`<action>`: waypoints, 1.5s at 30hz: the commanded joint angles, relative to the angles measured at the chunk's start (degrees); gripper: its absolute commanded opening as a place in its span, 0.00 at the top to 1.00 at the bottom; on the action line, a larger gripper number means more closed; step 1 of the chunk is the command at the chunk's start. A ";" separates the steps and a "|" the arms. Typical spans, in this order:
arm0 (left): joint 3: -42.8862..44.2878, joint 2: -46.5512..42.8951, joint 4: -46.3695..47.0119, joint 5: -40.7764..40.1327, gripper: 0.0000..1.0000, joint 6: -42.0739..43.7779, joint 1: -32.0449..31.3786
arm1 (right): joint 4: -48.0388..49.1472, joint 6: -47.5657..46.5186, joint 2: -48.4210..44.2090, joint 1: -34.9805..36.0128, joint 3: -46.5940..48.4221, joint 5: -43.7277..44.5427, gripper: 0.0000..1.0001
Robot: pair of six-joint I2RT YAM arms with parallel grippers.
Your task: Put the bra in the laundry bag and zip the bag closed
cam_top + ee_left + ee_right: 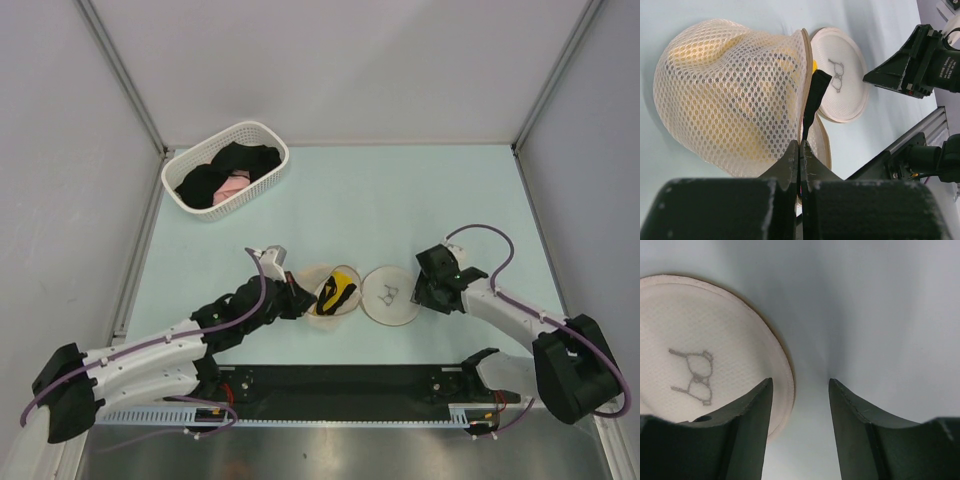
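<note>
The yellow bra (338,290) is sitting inside the open laundry bag (390,296), mid-frame, its strap (816,92) poking out. The left tool (800,147) is clenching at the rim, and the right tool (800,385) is hovering released. Closing and zipping look not yet done.

You see the cream mesh laundry bag (390,296) lying unzipped, well apart from the white basket (262,175), with the yellow, black-trimmed bra (338,290) mostly inside its unprinted half.

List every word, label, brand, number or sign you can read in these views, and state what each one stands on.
No words, brands or numbers are readable in any view.
The only sign is a small dark bra icon, with no lettering, printed on the half of the laundry bag nearer the right arm.
</note>
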 commanded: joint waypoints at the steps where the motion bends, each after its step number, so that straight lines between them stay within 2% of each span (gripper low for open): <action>1: 2.83 0.71 1.24 0.77 1.00 1.75 0.36 | 2.91 2.99 3.53 2.45 0.09 5.85 0.49; 2: 3.09 0.89 1.06 0.86 1.00 1.93 0.36 | 2.91 3.26 3.97 2.98 0.09 6.21 0.57; 4: 3.79 1.15 0.97 0.77 1.00 2.54 0.36 | 2.91 4.31 4.50 3.42 -0.08 8.22 0.64; 5: 4.15 1.24 -0.68 0.68 1.00 2.72 0.36 | 3.00 4.31 4.50 3.85 -0.26 8.58 0.70; 6: 4.50 1.33 -1.39 0.42 1.00 2.98 0.45 | 2.91 4.31 4.24 3.86 -0.26 8.84 0.78; 7: 5.11 1.68 -1.92 0.07 1.00 3.33 0.36 | 2.65 4.23 3.28 3.95 -0.17 9.19 0.93; 8: 5.55 1.77 -2.80 -0.02 1.00 3.59 0.45 | 1.43 4.05 2.40 4.03 0.52 9.37 1.00; 11: 7.14 2.38 -4.73 -0.81 0.99 5.00 0.36 | -3.13 2.56 -2.26 5.26 2.37 11.21 1.00; 13: 8.89 2.73 -6.40 -1.25 0.93 7.18 0.36 | -6.30 0.90 -5.41 5.88 5.26 10.87 1.00; 14: 9.68 2.99 -6.93 -1.16 0.78 8.33 0.36 | -9.89 0.45 -6.22 6.14 6.41 10.61 1.00; 16: 11.96 3.00 -7.72 -1.16 0.56 12.53 0.36 | -13.25 -0.25 -7.89 7.89 9.92 10.69 1.00; 17: 12.84 2.91 -8.34 -1.25 0.42 14.21 0.36 | -15.79 -0.86 -9.11 8.60 11.07 10.60 1.00; 19: 15.91 2.65 -9.56 -1.69 0.36 18.95 0.18 | -18.95 -0.78 -9.82 10.71 13.88 9.38 1.00; 23: 20.23 2.38 -6.68 -4.14 0.33 27.66 -4.20 | -22.40 0.88 -9.47 13.87 18.01 8.23 1.00; 25: 19.80 2.64 -0.19 -4.94 0.31 32.85 -9.73 | -22.75 1.32 -9.48 15.19 19.85 6.48 1.00; 26: 19.36 3.08 2.96 -5.29 0.25 34.34 -11.58 | -22.93 1.85 -9.56 15.46 20.56 5.86 1.00; 27: 18.31 4.91 8.22 -5.64 0.24 36.97 -15.07 | -23.19 2.03 -9.65 15.72 21.18 4.99 1.00; 30: 17.95 10.18 15.71 -6.35 0.23 41.46 -19.92 | -23.20 2.90 -10.09 16.25 22.85 2.44 1.00; 34: 21.72 22.91 18.72 -7.67 0.24 44.37 -22.40 | -21.97 4.57 -11.14 16.43 23.56 -1.25 1.00; 37: 23.22 28.63 21.98 -8.37 0.23 45.34 -23.11 | -21.79 5.80 -12.19 16.52 24.61 -2.32 1.00; 45: 27.26 38.41 25.93 -14.17 0.21 43.42 -25.04 | -21.26 7.21 -13.43 16.51 25.58 -4.95 1.00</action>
